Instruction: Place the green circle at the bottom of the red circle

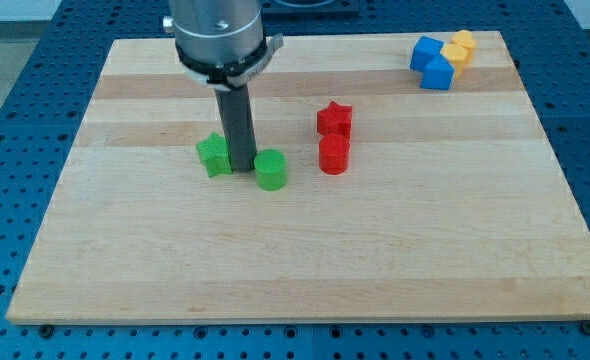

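Note:
The green circle [271,169] sits on the wooden board [305,260] left of centre. The red circle [334,154] stands to its right, a short gap away and slightly higher in the view. My tip [242,166] is down on the board between the green star [214,155] on its left and the green circle on its right, touching or almost touching both. A red star [334,119] sits just above the red circle.
Two blue blocks [431,62] and two yellow blocks [460,47] are clustered at the view's top right corner of the board. The arm's grey body [218,35] hangs over the top left part of the board.

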Robot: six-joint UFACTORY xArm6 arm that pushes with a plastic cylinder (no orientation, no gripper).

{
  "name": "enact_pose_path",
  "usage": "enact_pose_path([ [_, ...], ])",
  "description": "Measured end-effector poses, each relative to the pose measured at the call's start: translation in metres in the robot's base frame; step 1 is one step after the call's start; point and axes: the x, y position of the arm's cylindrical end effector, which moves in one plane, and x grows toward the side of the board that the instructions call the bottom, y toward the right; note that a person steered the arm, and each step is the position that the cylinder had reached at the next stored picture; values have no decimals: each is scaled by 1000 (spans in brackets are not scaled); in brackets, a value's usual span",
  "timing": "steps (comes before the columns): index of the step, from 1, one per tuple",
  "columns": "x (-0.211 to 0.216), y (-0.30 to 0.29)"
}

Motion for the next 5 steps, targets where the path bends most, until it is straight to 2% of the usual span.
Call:
enact_pose_path([
  [1, 23, 3],
  [2, 26, 4],
  [3, 20, -22],
  [5, -15, 1],
])
